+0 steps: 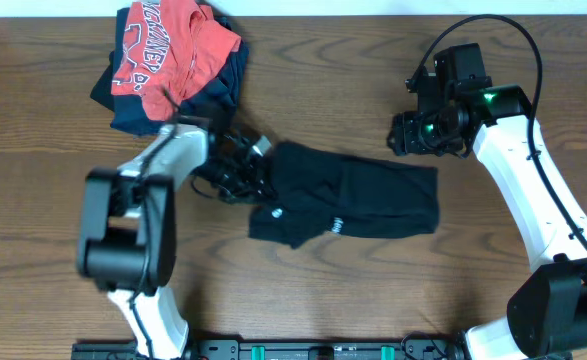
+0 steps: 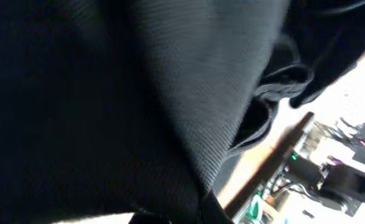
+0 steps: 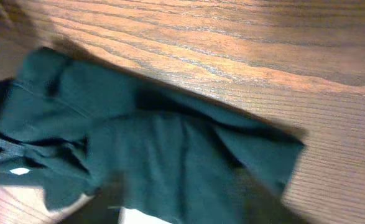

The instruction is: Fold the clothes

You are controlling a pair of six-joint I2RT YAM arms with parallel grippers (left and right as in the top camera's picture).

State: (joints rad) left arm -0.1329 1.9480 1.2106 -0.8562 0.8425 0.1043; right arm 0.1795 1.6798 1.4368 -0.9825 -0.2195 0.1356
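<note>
At desk [image 1: 53,210] centre, black T-shirt [image 1: 358,200] lay rumpled, stretched left to right, small white emblem [image 1: 338,226] showing. Left end effector [image 1: 241,168] sat at shirt's left edge, dark fabric filling left wrist view; finger spread hidden, could not tell. Right end effector [image 1: 425,135] hung apart, beyond shirt's far right corner; open, how far unclear. Red shirt [image 1: 168,50] lay on navy garment [image 1: 133,112], far left.

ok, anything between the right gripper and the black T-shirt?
No, just bare wooden table between the right gripper and the black T-shirt. The overhead view shows it.
</note>
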